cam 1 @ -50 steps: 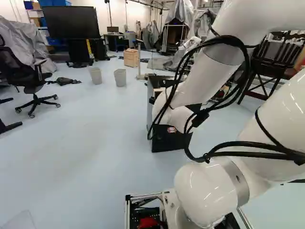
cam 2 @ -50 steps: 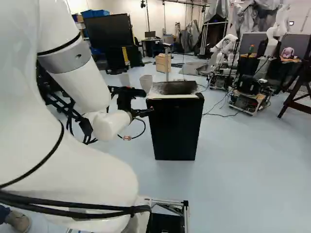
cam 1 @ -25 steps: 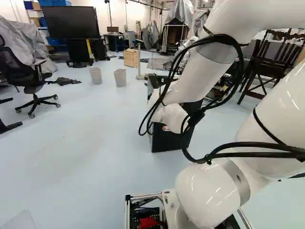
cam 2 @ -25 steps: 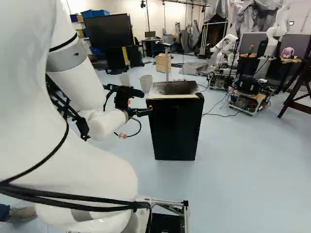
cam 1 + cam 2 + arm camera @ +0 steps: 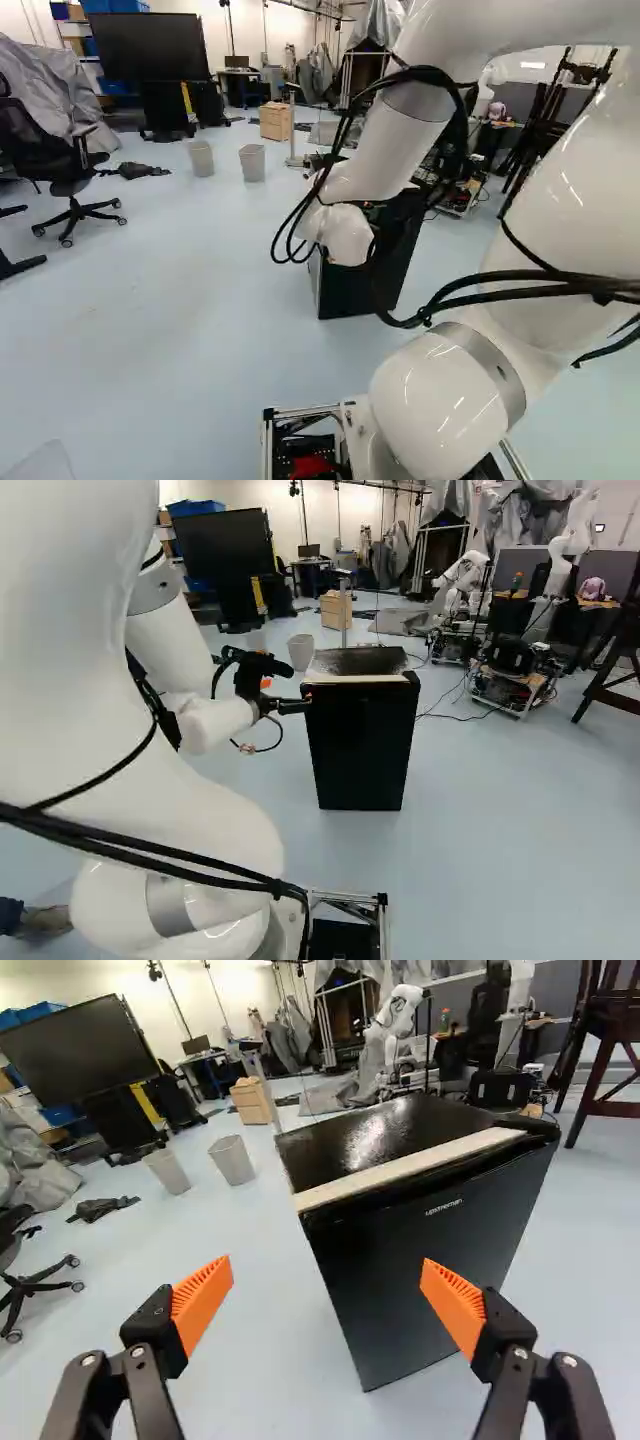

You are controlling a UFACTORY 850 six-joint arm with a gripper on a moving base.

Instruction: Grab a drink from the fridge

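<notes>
1. Wrist and forearm of the white arm [image 5: 385, 150] have shifted leftward in the left base view since the earlier frame; the base has not moved, and the fridge [image 5: 400, 1270] stands where it did.
2. At the left of the right base view's fridge, the gripper [image 5: 327, 1263] is spread wide with nothing between its orange pads [image 5: 202, 1300]. Reaching the fridge looks nearly done.
3. Next rightward, the fridge stands upright on the floor [image 5: 180, 300], its door seemingly closed. No drink is visible, so I judge that opening the door, finding a drink, gripping it and lifting it out all remain.
4. Materials, left to right in the left base view: a black office chair [image 5: 40, 145] on a star-shaped foot; two pale, tapered bins [image 5: 253, 163]; a boxy light-wood crate [image 5: 274, 122]; then the fridge, block-shaped, with a glossy dark top and a pale, matte front strip [image 5: 410, 1167]; lastly the arm's smooth, rounded, shiny tubes with looping black cables [image 5: 278, 887].
</notes>
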